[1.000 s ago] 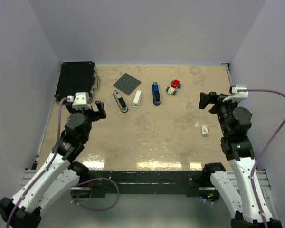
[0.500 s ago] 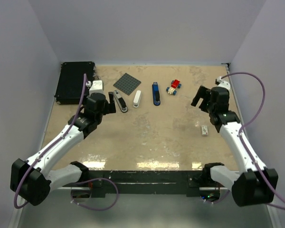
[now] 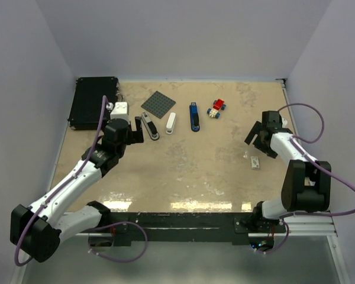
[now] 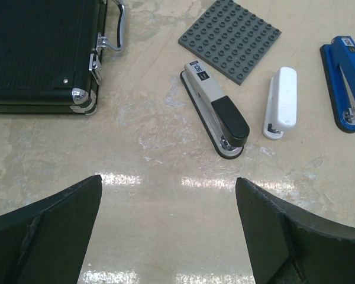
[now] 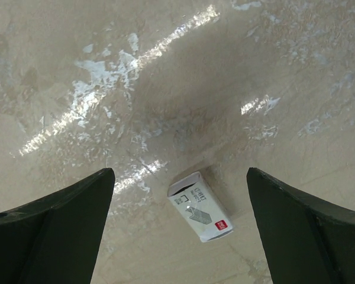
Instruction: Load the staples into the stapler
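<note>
The staples are a small white box with a red mark, lying flat on the table; in the right wrist view the staples lie between the fingers. My right gripper is open above the box, not touching it. Three staplers lie at the back: a grey-and-black stapler, a white stapler and a blue stapler. My left gripper is open and empty, just left of the grey-and-black stapler.
A black case lies at the back left. A grey brick baseplate lies behind the staplers. A red, white and blue toy-brick car stands right of the blue stapler.
My right arm swung down and toward the front of the table, bringing the open gripper over the staples box. My left arm reached forward to the grey-and-black stapler and then held nearly still.
</note>
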You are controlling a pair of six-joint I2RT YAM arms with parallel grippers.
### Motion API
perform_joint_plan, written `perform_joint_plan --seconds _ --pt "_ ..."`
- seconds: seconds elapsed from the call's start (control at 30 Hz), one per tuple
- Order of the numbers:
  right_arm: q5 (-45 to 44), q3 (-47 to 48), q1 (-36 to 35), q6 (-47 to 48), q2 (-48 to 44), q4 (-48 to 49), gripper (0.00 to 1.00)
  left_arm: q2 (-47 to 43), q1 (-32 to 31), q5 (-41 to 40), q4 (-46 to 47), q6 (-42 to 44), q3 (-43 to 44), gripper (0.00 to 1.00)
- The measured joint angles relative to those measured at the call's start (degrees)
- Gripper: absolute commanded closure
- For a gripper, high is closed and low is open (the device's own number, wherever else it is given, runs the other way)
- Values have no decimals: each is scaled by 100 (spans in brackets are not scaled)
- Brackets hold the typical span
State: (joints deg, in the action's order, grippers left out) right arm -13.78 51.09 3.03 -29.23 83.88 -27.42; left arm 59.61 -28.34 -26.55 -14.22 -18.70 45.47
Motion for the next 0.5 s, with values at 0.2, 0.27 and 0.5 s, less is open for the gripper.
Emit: perform_joint_plan --seconds 0.2,0.27,0.5 --pt "275 -188 52 -20 116 109 1 -157 0 61 44 28 -11 0" --pt "413 -350 46 -31 122 162 1 -179 0 98 46 28 -24 0" --pt "638 -767 39 -35 -9 238 1 -203 0 282 127 28 -39 0"
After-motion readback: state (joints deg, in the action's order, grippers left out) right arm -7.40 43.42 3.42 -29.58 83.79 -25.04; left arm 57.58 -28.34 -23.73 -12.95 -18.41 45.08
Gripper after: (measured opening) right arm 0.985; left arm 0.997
